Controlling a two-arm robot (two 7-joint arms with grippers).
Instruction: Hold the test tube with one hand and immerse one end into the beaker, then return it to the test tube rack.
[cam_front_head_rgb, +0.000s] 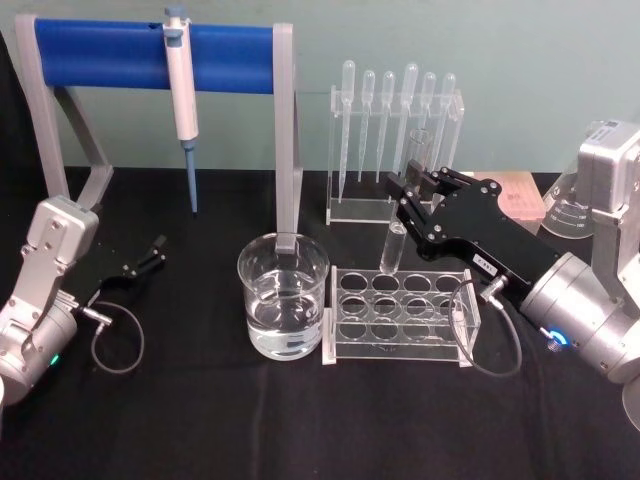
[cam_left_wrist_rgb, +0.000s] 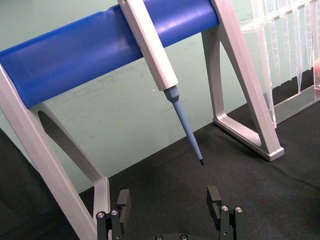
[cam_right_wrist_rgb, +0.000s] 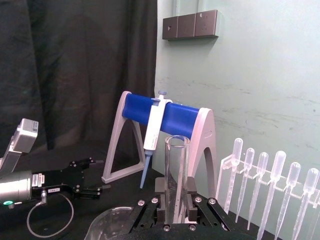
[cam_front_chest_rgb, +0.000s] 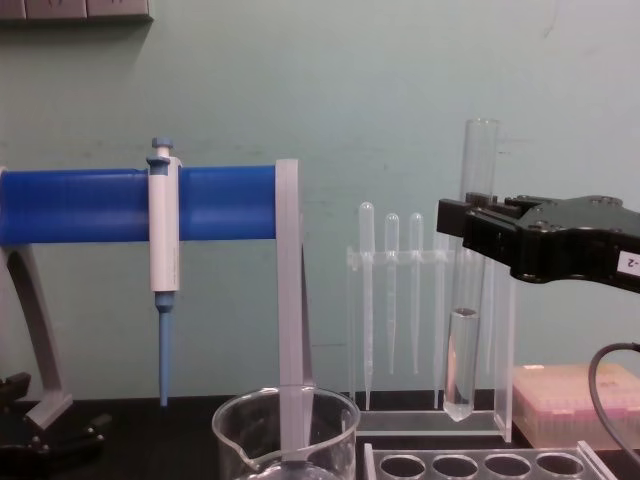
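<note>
Test tube upright, clamped mid-length in right pincer, hanging above rack, beside beaker

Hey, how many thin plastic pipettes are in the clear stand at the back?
6 pipettes, upright in one row in the clear stand at the table's back, right of the blue frame. The test tube in the right gripper overlaps them, yet none seems hidden.

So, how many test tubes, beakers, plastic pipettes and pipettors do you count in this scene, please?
Test tube, held in the right gripper: 1
Beaker: 1
Plastic pipettes: 6
Pipettor: 1
Total: 9
The left gripper rests open at the table's left side.
</note>
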